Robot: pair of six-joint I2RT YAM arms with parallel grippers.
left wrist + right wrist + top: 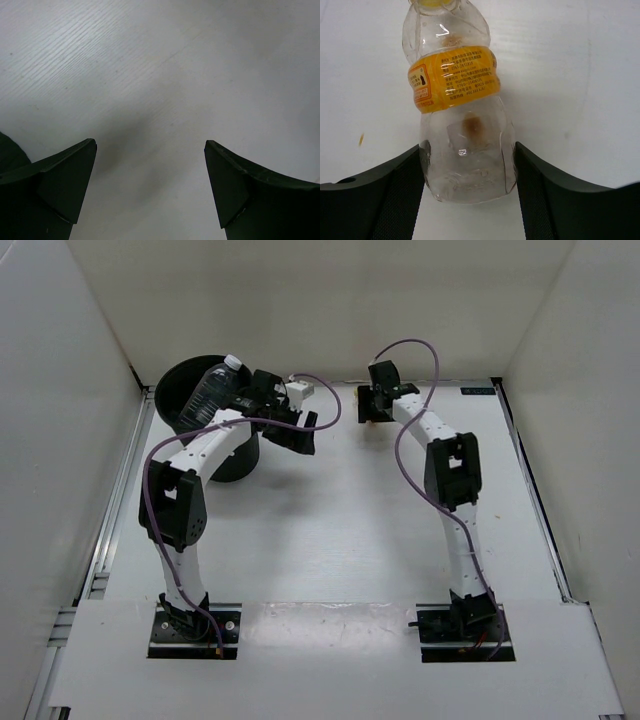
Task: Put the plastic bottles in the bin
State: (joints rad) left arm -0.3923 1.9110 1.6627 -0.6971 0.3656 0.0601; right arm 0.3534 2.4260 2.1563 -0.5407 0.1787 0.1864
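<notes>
Jaws of the left gripper (150, 150) stand wide apart with nothing between them, only bare table (165, 60) showing in the gap. Jaws of the right gripper (467, 147) are drawn in to the width of a small bottle (452, 82), one dark finger against each side of its lower body. This bottle is clear, with a yellow-orange label band around its middle and a yellow cap at the far end. It looks empty and is held just above the table, pointing away from the wrist. In the overhead view the black bin (172, 400) stands at the far left corner of the table. A clear water bottle (212, 392) with a white cap rests inside the bin, tilted, with its neck rising above the rim on the far side. The left gripper hangs just to the right of the bin, beside its rim. The right gripper and its bottle are well to the right of the bin, near the table's far edge. The table is white with a fine wood-grain pattern, and a small orange fleck (361, 139) lies on it left of the held bottle. Plain white walls (320, 300) enclose the table at the back and both sides. A metal rail (120, 500) runs along the table's left edge, from the bin toward the arm bases. Purple cables (420, 345) loop along both arms.
</notes>
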